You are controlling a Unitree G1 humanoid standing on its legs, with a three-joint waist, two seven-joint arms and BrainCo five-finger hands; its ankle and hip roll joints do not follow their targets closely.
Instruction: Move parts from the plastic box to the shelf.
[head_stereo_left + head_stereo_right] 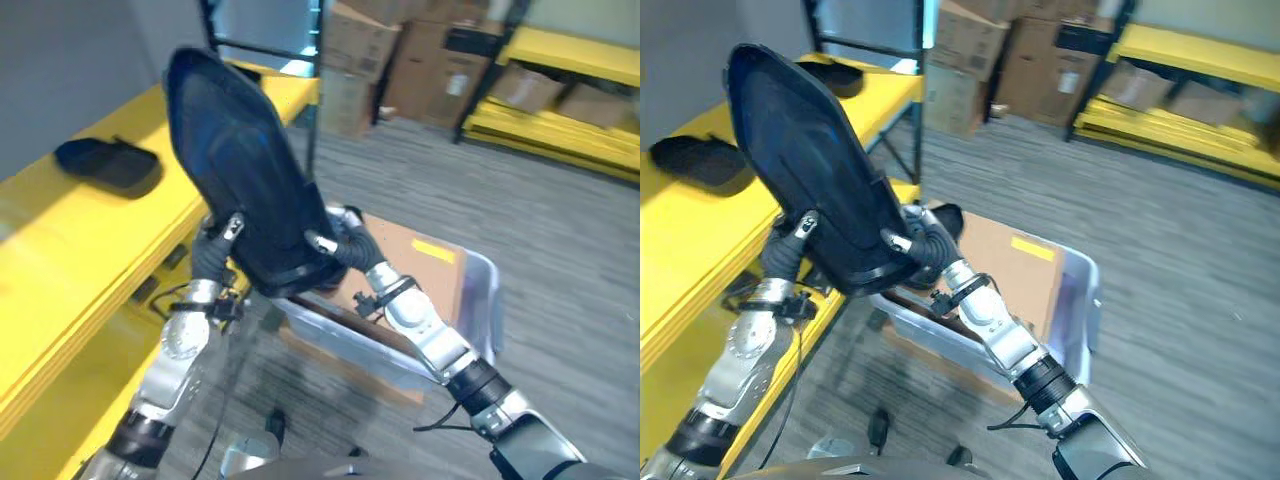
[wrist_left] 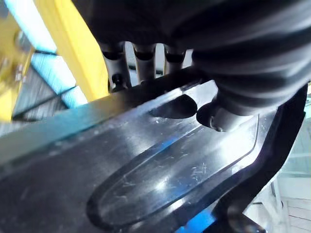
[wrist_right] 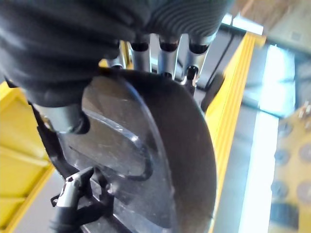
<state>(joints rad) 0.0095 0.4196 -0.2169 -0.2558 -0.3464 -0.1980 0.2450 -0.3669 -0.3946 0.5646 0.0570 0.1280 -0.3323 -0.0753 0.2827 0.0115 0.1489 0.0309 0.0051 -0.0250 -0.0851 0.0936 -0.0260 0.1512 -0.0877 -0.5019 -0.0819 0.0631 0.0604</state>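
Yellow shelf (image 1: 70, 250): stood at the robot's left, two black parts (image 1: 105, 162) already lying on it. Plastic box (image 1: 470, 300): grey, on the floor below the arms. Large black part (image 1: 245, 180): was held aloft between box and shelf. Left hand (image 1: 215, 245) and right hand (image 1: 340, 245): each clamped on its lower edge. Step judged: carrying; next, swing left and set down.
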